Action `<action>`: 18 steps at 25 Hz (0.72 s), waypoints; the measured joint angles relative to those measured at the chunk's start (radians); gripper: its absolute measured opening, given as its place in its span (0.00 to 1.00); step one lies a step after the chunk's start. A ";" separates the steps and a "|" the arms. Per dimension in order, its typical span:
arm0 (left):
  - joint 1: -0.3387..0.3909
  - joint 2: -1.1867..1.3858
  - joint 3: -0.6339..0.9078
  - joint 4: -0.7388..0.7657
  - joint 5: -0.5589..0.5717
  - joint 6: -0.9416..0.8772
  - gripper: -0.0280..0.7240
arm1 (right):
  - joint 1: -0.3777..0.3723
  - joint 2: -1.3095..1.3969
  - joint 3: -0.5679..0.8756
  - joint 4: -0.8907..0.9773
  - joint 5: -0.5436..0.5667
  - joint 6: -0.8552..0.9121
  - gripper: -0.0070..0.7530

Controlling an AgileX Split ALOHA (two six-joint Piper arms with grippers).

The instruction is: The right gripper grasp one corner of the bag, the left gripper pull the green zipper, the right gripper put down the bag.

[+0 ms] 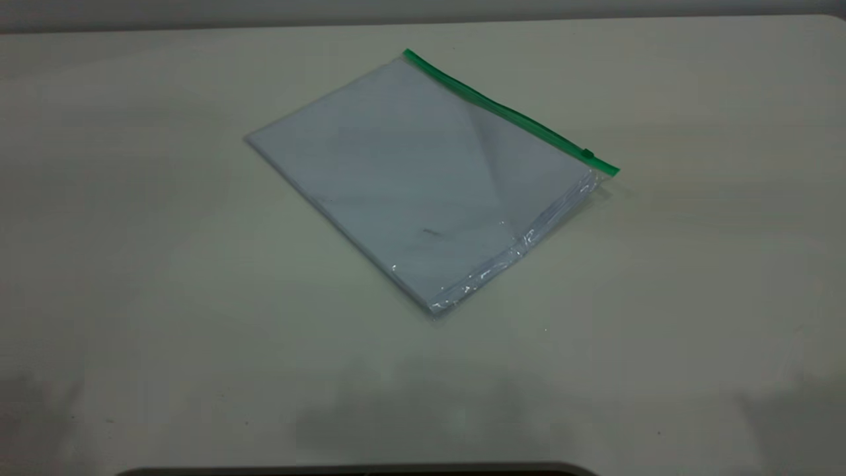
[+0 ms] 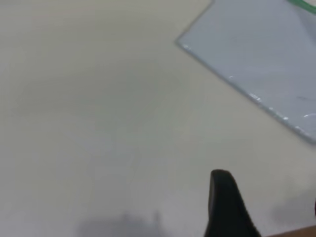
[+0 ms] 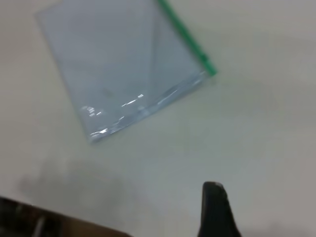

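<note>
The bag (image 1: 423, 178) lies flat on the table (image 1: 132, 264), unobstructed; both claws are spread.

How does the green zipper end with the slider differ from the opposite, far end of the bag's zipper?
The green zipper on the bag carries its slider tab near the end toward the exterior view's right; the far end has none. The slider end meets a crinkly, glinting short edge; the far end meets a smooth one. Both lie on the table, untouched by either gripper.
</note>
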 joint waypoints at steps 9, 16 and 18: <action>0.000 0.327 -0.054 -0.341 -0.095 0.382 0.76 | 0.000 0.636 -0.045 0.681 -0.192 -0.652 0.71; 0.000 0.433 -0.056 -0.472 -0.111 0.529 0.77 | -0.011 1.098 -0.247 1.067 -0.156 -1.038 0.71; 0.000 0.445 -0.056 -0.477 -0.113 0.532 0.77 | -0.032 1.223 -0.320 1.081 -0.087 -1.073 0.71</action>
